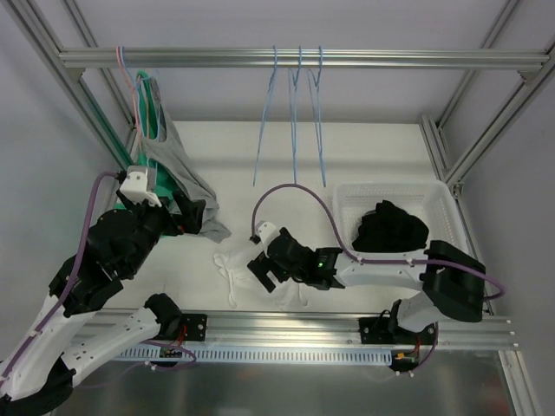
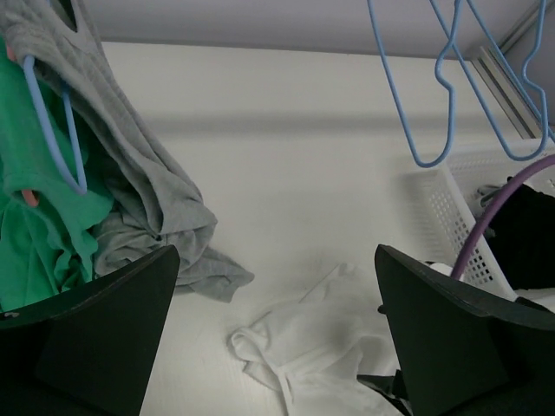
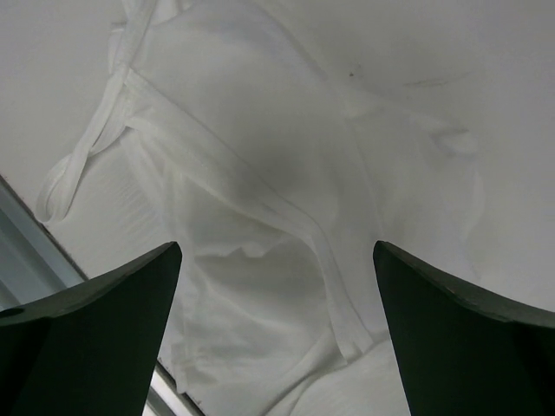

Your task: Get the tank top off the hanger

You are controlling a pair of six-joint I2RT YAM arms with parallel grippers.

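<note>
Already the white tank top (image 1: 232, 264) lay crumpled on the bench (image 1: 364, 147) under the wide-open right claw (image 3: 276, 251). Far left, a grey tank top (image 1: 186, 186) hung from its hanger (image 2: 80, 184) beside the open, empty left claw (image 2: 277, 251); freeing it looked left to do.

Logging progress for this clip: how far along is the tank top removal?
Done: a white tank top lies on the table, three blue hangers empty. In hand: nothing; left gripper and right gripper are open, the right over the white top. Left: a grey tank top hangs at the left.
</note>
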